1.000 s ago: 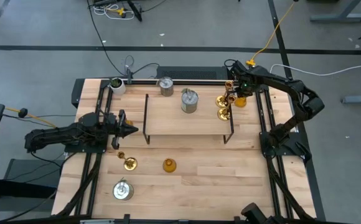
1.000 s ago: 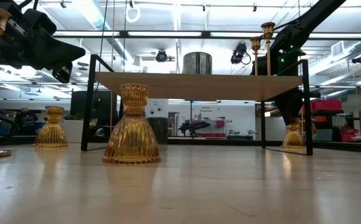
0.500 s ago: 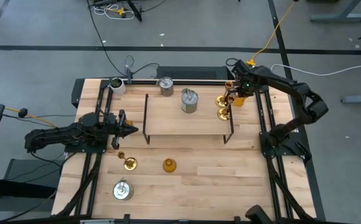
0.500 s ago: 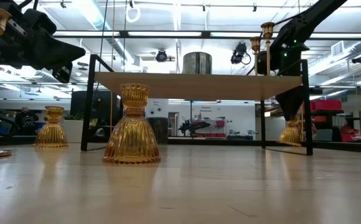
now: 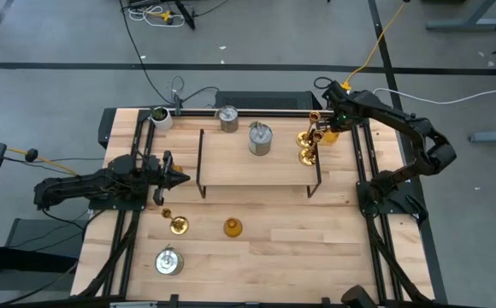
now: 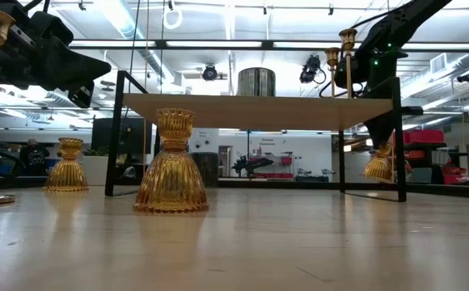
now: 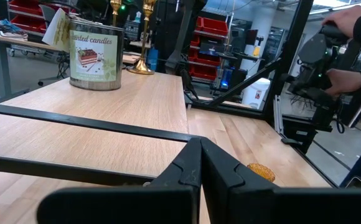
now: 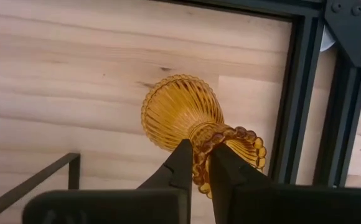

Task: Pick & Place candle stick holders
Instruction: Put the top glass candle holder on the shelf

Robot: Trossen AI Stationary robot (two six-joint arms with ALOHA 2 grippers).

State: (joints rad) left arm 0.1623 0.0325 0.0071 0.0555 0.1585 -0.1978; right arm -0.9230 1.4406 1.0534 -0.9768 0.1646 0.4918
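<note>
My right gripper [image 8: 200,157] hangs at the table's far right corner [image 5: 327,128], shut on an amber-orange holder [image 6: 378,166] that floats just above the wood beside the rack's leg. My left gripper [image 5: 182,179] waits shut and level at the table's left, holding nothing. On the wooden rack [image 5: 231,162] stand a silver can [image 5: 260,139] and two gold brass holders [image 5: 306,146]. Another silver can [image 5: 227,118] stands on the table behind the rack. Near the front, a brass holder [image 5: 178,224], an amber one [image 5: 233,227] and a can [image 5: 168,261] stand on their bases. My right gripper pinches the amber holder's beaded top rim [image 8: 199,169] between its two fingers, one on the outer side and the other over the cup's mouth. The fingers come steeply from above. The holder hangs below them, flared base [image 8: 177,112] downward and slightly tilted, clear of the table.
A whitish cup [image 5: 161,116] sits at the far left corner. The rack's black wire legs [image 6: 398,137] and the table's black frame rail [image 8: 299,93] stand close to the held holder. In the left wrist view a person's hands [image 7: 348,74] work beyond the table.
My right gripper has risen with the amber holder. The holder's base stood on the table a second ago and now hangs clear above it, slightly tilted.
</note>
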